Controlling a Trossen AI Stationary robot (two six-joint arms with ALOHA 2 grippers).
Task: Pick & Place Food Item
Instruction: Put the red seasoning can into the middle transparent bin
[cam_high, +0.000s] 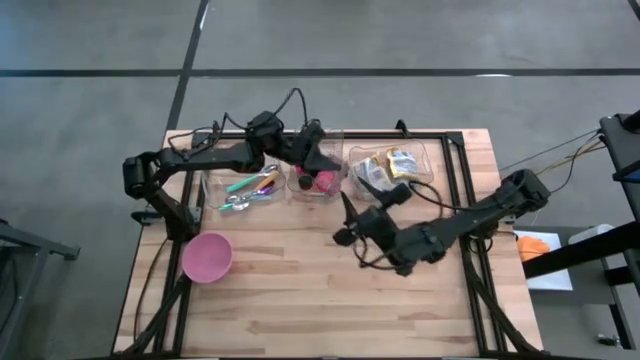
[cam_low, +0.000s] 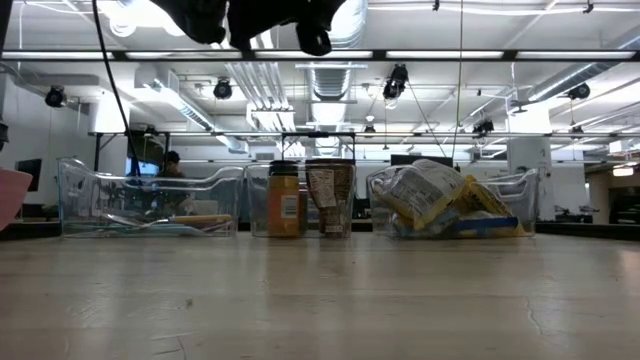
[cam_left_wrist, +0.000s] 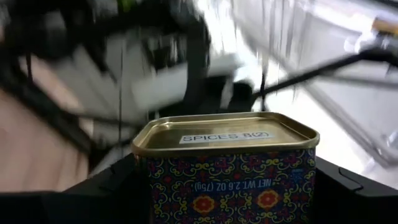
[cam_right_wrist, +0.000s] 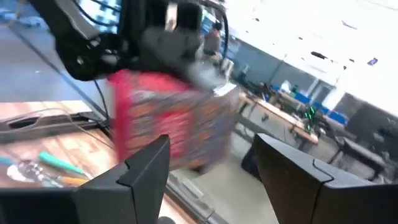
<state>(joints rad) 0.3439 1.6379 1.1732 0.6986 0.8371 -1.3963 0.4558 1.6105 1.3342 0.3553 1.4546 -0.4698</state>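
Observation:
A spice tin (cam_left_wrist: 230, 168) with a red, blue and gold pattern and a gold end bearing a white label is in my left gripper (cam_left_wrist: 230, 202), which is shut on it. In the high view the tin (cam_high: 324, 181) hangs over the middle clear bin (cam_high: 300, 190) at the table's far side. It shows red and blurred in the right wrist view (cam_right_wrist: 168, 124). My right gripper (cam_high: 343, 222) stands open just near-right of it, toward the table's middle, with nothing between its fingers (cam_right_wrist: 143, 168). My left gripper pinches the tin between its two fingers (cam_left_wrist: 106, 186), one on each of two opposite side walls (cam_left_wrist: 155, 186). The labelled gold end (cam_left_wrist: 227, 134) points away from the gripper. The tin is lifted clear of the table and of the bin.
A clear bin with coloured utensils (cam_high: 245, 190) stands at the far left, and one with snack bags (cam_high: 390, 168) at the far right. Two jars (cam_low: 300, 200) stand in the middle bin. A pink bowl (cam_high: 207, 257) sits near left. Bare wood (cam_high: 320, 310) lies along the near edge.

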